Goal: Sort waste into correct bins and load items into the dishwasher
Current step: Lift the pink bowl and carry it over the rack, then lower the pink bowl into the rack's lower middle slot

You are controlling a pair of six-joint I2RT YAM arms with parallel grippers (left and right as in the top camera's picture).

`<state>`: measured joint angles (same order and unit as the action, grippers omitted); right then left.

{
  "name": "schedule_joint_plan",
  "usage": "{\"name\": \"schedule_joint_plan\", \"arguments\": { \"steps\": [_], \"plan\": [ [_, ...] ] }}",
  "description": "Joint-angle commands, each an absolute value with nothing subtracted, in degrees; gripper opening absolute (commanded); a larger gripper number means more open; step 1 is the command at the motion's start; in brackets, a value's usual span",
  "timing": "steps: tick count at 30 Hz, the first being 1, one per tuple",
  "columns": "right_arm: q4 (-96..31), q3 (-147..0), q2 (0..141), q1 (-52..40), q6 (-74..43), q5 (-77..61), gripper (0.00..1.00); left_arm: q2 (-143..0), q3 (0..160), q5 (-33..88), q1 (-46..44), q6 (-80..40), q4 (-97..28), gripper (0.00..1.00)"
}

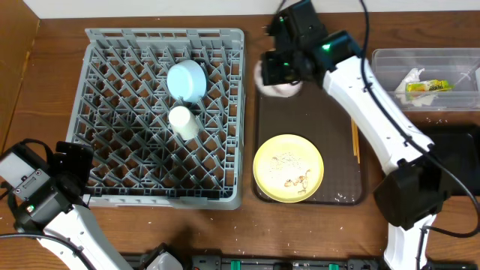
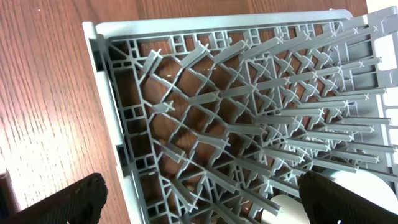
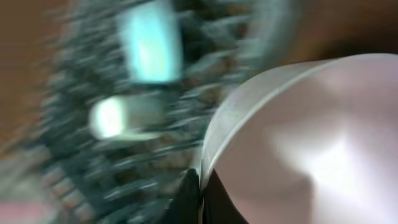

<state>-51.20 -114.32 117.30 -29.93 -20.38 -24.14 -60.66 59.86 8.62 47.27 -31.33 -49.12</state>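
Observation:
My right gripper (image 1: 279, 73) is shut on the rim of the pale pink-white bowl (image 1: 283, 88), held above the back of the dark-brown tray (image 1: 337, 120); in the blurred right wrist view the bowl (image 3: 311, 137) fills the right side with my fingers (image 3: 200, 193) pinching its rim. The grey dish rack (image 1: 225, 45) holds the light-blue bowl (image 1: 187, 79) and the small white cup (image 1: 183, 121). The yellow plate (image 1: 289, 167) with food crumbs lies on the tray. Chopsticks (image 1: 355, 139) lie at the tray's right edge. My left gripper (image 2: 199, 199) is open over the rack's near left corner (image 2: 118, 124).
The clear tub (image 1: 390, 67) at the back right holds the white napkin (image 1: 412, 78) and the yellow-green wrapper (image 1: 429, 87). The black tub (image 1: 461, 150) sits in front of it, partly behind my right arm. A white object (image 2: 367, 183) shows low right in the left wrist view.

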Motion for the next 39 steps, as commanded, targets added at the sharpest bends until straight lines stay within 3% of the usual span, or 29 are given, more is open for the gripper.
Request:
{"name": "schedule_joint_plan", "arguments": {
  "steps": [1, 9, 20, 29, 39],
  "plan": [
    [-47.48, -114.67, 117.93, -34.22, -18.15, -43.38, 0.01, -60.62, 61.19, 8.45, 47.62, -31.40, -49.25, 1.00],
    [-30.55, -114.67, 122.65, -44.71, -20.80, -65.84, 0.01, -60.62, 61.21, 8.45, 47.62, -31.40, -49.25, 1.00],
    [-22.94, -114.65, 128.97, -49.60, -27.49, -70.11, 0.01, -60.62, 61.21, 8.45, 47.62, -31.40, -49.25, 1.00],
    [-6.09, -114.65, 137.05, -51.44, -45.15, -76.88, 0.01, -60.62, 61.21, 8.45, 47.62, -31.40, -49.25, 1.00],
    [-6.70, -114.65, 137.60, -50.61, -47.20, -74.98, 0.01, -60.62, 61.19, 8.45, 47.62, -31.40, -49.25, 1.00]
  ]
}}
